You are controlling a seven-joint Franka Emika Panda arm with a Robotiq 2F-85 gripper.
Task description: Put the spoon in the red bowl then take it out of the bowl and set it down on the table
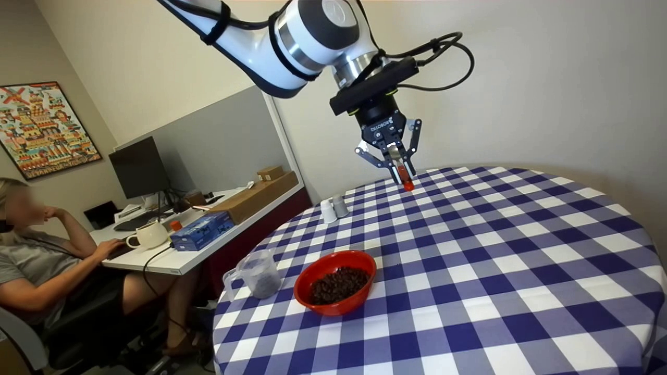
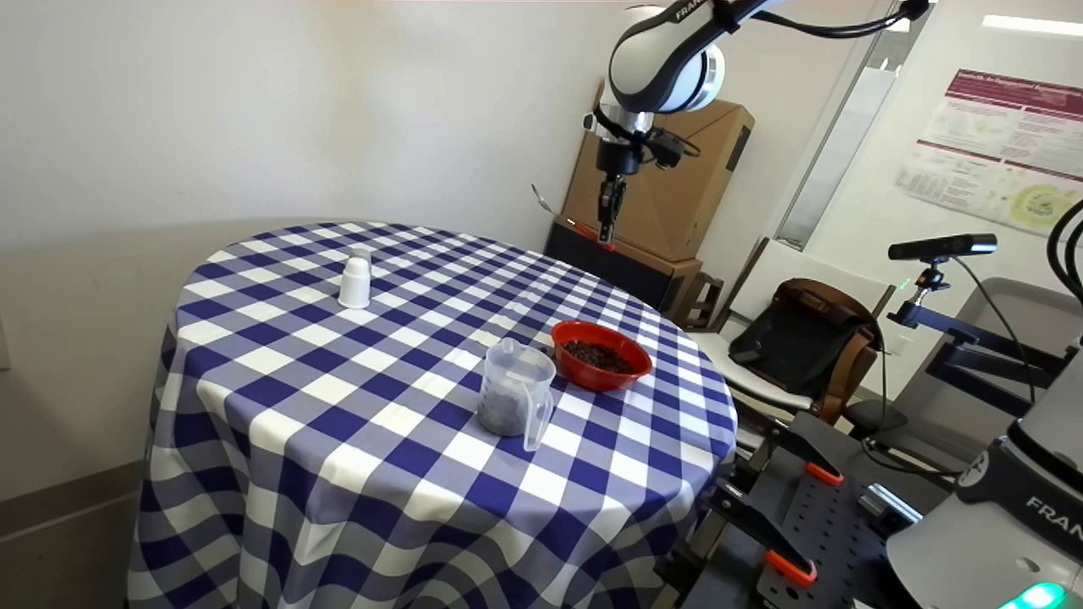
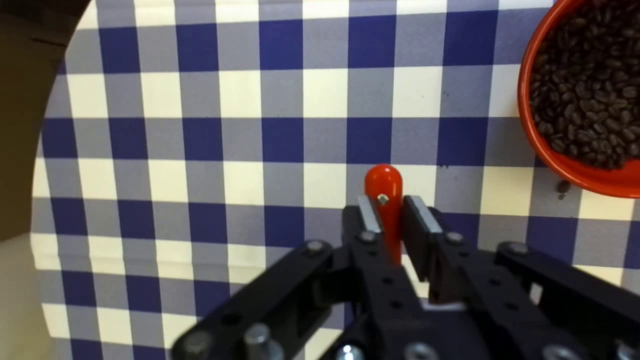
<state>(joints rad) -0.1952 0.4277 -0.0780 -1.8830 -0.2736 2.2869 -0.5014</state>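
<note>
My gripper is shut on the red-orange handle of the spoon, near the handle's end. It holds the spoon in the air, above the checkered table. In an exterior view the shiny head tilts up and away from the gripper. In the wrist view the handle's rounded end sticks out past the fingertips; the head is hidden there. The red bowl holds dark coffee beans and stands apart from the gripper. It shows in an exterior view and at the wrist view's upper right.
A clear plastic measuring jug stands beside the bowl, also seen in an exterior view. A white shaker and a grey one stand farther along the table. A stray bean lies near the bowl.
</note>
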